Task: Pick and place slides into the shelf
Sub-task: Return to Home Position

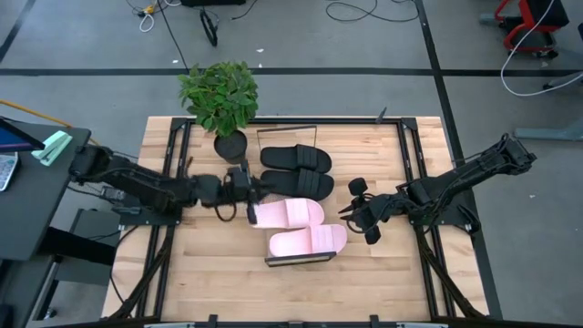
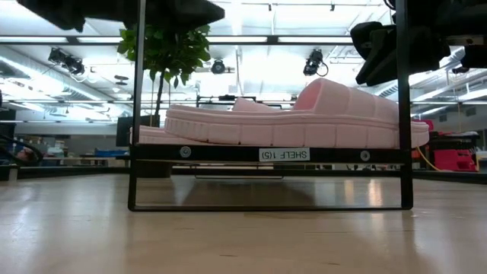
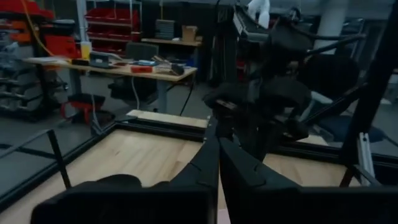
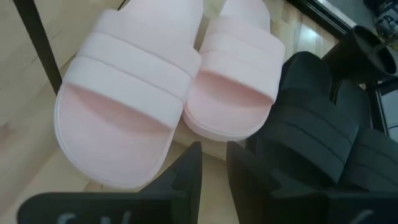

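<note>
High view: pink slides; black slides

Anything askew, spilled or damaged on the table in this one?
Nothing spilled or damaged. All four slides lie strap-up across the shelf. Only the end pink slide sits shifted toward the right gripper, slightly out of line with its pink partner by the left gripper.
</note>
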You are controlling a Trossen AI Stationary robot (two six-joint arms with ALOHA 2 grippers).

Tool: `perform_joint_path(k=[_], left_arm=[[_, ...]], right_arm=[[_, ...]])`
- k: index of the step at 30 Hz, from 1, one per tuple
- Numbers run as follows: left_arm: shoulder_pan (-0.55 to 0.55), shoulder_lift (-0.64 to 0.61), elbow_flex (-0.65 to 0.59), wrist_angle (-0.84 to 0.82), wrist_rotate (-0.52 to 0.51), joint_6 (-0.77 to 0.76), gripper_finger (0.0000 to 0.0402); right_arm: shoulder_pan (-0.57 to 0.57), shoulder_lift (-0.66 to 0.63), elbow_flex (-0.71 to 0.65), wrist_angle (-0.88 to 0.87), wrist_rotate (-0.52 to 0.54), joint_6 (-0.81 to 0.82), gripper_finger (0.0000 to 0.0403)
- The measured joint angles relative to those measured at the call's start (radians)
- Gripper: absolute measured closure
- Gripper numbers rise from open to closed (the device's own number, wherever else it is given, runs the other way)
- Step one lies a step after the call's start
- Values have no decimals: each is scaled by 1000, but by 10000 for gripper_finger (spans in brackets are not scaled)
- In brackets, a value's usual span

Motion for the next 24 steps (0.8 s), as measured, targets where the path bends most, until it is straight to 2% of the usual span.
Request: perform_joint_path(k=[3,5,10,15,24], left_arm=[[52,-80,-56,2,82,-4,396],[65,-156,-102,5,90,-12,397],[39,-369,-252,15,11,-13,375],[11,-560,-409,106,-48,13,355],[8,-815,-528,135,-48,143,386]], right_arm=[[0,0,0,-1,1,22,323],[-1,0,0,-1,8,30,323],[-1,0,0,-1,11,40,323],[-2,0,0,4,11,42,323],[-3,0,0,3,25,59,323]])
